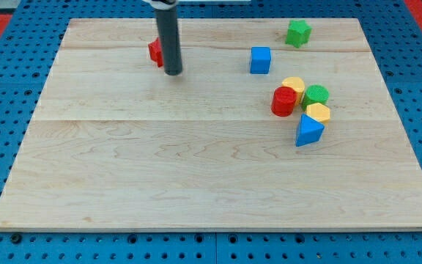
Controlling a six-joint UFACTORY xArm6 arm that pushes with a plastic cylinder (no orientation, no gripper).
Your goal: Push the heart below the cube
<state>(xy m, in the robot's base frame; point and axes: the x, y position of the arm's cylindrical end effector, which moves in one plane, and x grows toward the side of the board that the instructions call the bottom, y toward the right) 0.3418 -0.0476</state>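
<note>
The blue cube (260, 59) sits on the wooden board (196, 169) at the upper middle right. My tip (173, 73) rests on the board well to the cube's left. A red block (154, 51) sits right behind the rod, touching or almost touching it on the left; the rod hides part of it, so I cannot make out its shape. A yellow block with a rounded top (294, 83), possibly a heart, sits below and right of the cube, at the top of a cluster. No clear heart shape shows.
A green star-like block (297, 33) lies near the top edge on the right. The cluster holds a red cylinder (283, 101), a green cylinder (316, 94), a yellow hexagon (318, 112) and a blue triangle (308, 131), packed close together.
</note>
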